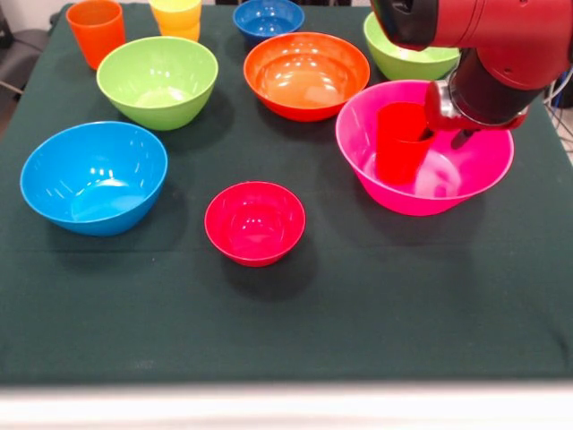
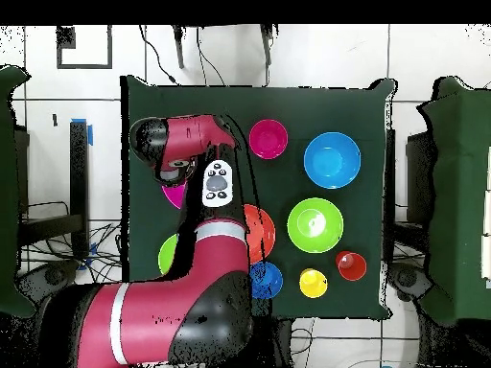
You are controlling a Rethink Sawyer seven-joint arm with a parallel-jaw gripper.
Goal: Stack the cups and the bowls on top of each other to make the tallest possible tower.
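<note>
The big pink bowl sits at the right of the front view, and the red cup stands upright inside it. My gripper hangs over this bowl astride the cup's right rim, one finger inside the cup, open, holding nothing. The small crimson bowl lies alone at the centre front. A light blue bowl, two lime green bowls, an orange bowl and a dark blue bowl lie apart on the cloth. An orange cup and a yellow cup stand at the back left. From overhead the arm hides most of the pink bowl.
A dark green cloth covers the table, whose pale front edge runs along the bottom. Seen from overhead, the arm's bulk covers part of the orange bowl and one green bowl. Cables lie on the floor around the table.
</note>
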